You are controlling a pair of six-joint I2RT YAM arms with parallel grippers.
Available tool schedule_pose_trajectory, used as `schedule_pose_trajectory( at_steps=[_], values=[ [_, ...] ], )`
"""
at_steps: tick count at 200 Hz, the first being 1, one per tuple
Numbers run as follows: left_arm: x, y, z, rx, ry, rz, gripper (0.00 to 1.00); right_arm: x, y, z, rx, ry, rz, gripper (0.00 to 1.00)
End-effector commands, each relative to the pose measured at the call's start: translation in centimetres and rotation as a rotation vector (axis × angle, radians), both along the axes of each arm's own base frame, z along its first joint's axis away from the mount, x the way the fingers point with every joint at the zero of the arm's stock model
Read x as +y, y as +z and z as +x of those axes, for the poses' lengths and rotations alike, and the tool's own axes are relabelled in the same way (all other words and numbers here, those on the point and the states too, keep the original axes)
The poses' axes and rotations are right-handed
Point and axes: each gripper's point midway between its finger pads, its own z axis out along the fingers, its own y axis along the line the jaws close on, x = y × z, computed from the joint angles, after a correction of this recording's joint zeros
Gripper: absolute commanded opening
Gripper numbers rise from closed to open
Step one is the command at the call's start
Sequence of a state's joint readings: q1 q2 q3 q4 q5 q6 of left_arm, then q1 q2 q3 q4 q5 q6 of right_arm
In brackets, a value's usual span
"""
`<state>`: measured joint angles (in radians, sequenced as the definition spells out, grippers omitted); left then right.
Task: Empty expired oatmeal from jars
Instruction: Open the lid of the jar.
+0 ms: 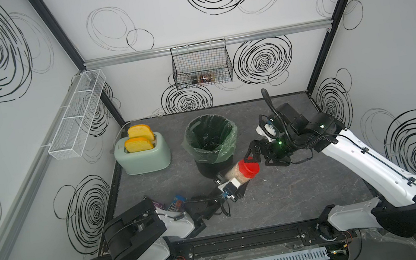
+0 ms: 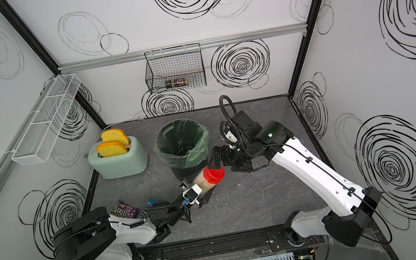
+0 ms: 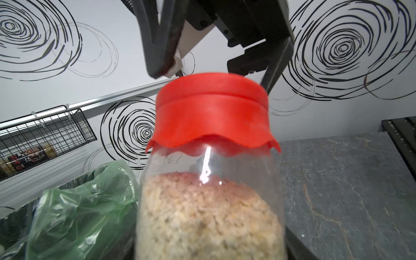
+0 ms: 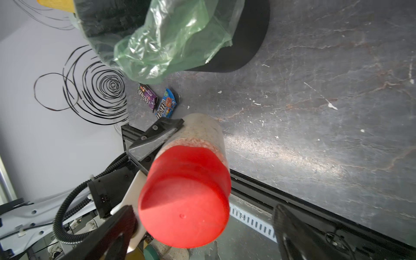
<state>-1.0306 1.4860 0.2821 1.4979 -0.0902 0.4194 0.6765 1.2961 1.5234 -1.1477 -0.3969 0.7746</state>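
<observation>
A clear plastic jar [image 1: 237, 176] [image 2: 201, 181] with a red lid [image 1: 249, 169] [image 4: 184, 202] is held tilted above the table, just in front of the black bin [image 1: 189, 142] with its green liner. Pale beige oatmeal [image 3: 207, 213] fills most of the jar. My left gripper [image 1: 231, 182] [image 2: 197, 189] is shut on the jar's body; one of its fingers [image 4: 157, 135] lies along the jar's side. My right gripper [image 1: 250, 162] [image 4: 203, 216] stands open at the lid. Its two fingers flank the lid, and one is well clear of it.
A mint toaster [image 1: 142, 153] with two bread slices stands left of the bin. Two candy packs [image 4: 157, 101] lie near the left arm. A black wire basket [image 1: 202, 66] with small dark jars and a white mesh shelf [image 1: 78, 115] hang on the walls.
</observation>
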Motion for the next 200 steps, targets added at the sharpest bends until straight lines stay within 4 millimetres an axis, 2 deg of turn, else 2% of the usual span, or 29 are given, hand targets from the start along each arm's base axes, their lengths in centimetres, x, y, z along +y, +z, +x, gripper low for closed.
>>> schedule_pose_trajectory(
  at_steps=[1, 50, 127, 148, 200],
  values=[
    [2.1, 7.8, -1.6, -0.18, -0.001, -0.279, 0.33, 0.8, 1.5, 1.0, -0.026, -0.022, 0.062, 0.99],
    [2.0, 7.9, -1.6, -0.175, -0.007, -0.286, 0.33, 1.4, 0.6, 0.7, 0.002, -0.006, 0.082, 0.97],
    [2.0, 7.9, -1.6, -0.171, -0.011, -0.288, 0.33, 2.0, -1.1, 0.4, 0.026, 0.02, 0.058, 0.84],
    [1.9, 7.9, -1.6, -0.168, -0.013, -0.29, 0.33, 1.9, -1.4, 0.4, 0.022, 0.023, 0.053, 0.79],
    [2.0, 8.1, -1.6, -0.153, -0.032, -0.309, 0.33, 2.1, -1.8, 0.0, 0.009, 0.07, 0.021, 0.54]
  ],
)
